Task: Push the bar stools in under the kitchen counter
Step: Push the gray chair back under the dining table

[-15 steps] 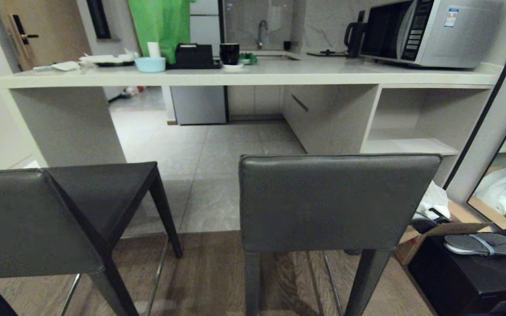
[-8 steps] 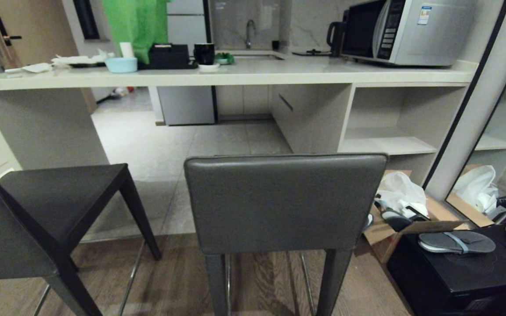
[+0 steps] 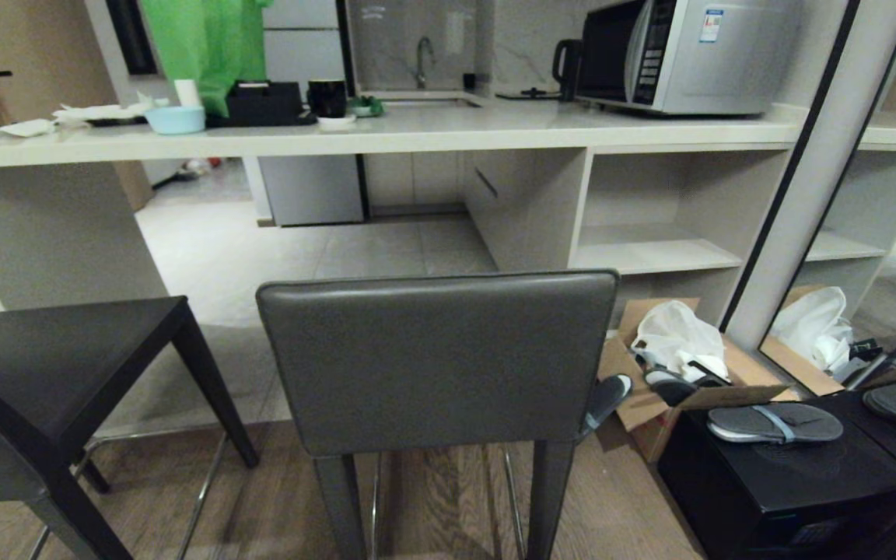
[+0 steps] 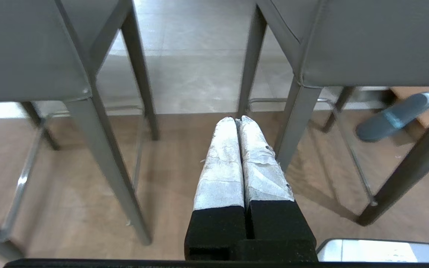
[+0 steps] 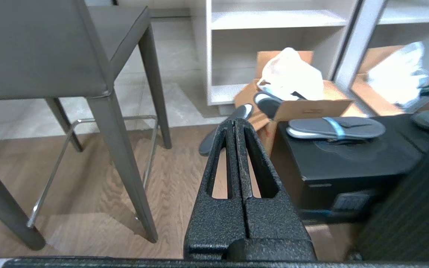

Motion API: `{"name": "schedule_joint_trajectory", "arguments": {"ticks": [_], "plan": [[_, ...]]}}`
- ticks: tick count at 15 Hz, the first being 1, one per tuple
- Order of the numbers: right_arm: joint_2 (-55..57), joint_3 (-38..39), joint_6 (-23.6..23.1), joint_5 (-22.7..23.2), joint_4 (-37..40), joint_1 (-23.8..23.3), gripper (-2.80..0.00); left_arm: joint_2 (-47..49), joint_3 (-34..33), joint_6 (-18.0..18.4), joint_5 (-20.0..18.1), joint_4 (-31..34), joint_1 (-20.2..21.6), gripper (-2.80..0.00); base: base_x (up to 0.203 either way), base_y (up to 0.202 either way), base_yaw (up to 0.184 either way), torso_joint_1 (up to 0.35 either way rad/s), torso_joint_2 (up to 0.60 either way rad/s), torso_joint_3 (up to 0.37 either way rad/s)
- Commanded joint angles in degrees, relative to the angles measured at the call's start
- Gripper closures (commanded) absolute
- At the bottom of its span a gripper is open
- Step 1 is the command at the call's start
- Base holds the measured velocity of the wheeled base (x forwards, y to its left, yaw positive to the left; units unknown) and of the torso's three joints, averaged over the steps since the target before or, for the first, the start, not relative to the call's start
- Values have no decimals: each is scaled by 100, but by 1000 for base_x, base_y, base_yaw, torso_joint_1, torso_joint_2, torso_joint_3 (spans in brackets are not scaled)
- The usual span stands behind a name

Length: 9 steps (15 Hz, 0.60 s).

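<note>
Two dark grey leather bar stools stand on the wood floor in front of the kitchen counter [image 3: 432,138], out from under it. One bar stool [image 3: 436,362] is right before me, its backrest toward me. The other bar stool [image 3: 51,373] stands at the left edge, turned at an angle. In the left wrist view my left gripper [image 4: 238,119] is shut and empty, low between the left stool [image 4: 28,48] and the right stool [image 4: 374,41]. My right gripper [image 5: 235,121] is shut and empty, beside the right stool [image 5: 39,48]. Neither arm shows in the head view.
An open cardboard box [image 3: 662,389] with a white bag and shoes sits on the floor at the right. A black case [image 3: 790,482] carries a grey slipper [image 3: 775,424]. A mirror panel [image 3: 821,171] leans at the right. A microwave [image 3: 681,54] and dishes sit on the counter.
The whole head view has shifted: counter, stools and box have all slid left in the picture, so the camera has moved rightward. The stools themselves look unmoved.
</note>
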<state>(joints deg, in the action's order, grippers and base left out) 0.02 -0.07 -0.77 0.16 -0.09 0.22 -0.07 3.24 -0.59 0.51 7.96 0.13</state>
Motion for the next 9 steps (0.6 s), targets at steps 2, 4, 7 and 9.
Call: {"name": "schedule_joint_trajectory", "arguments": {"ticks": [2,4,7,9], "plan": [[-2,-1,3,2,-9,4,0,7,-1,-2,2,4,4,0,28,2,8,3,1,1],[-2,-1,-2,2,-9,4,0,7,-3,-2,2,4,4,0,145,1,3,2,2,-1],[-2,-1,-2,2,-9,4,0,-1,-3,-2,2,4,4,0,86,0,2,6,3,2],[-2,-1,0,2,-9,4,0,7,-7,-2,2,4,4,0,0,0,0,0,0,0]]}}
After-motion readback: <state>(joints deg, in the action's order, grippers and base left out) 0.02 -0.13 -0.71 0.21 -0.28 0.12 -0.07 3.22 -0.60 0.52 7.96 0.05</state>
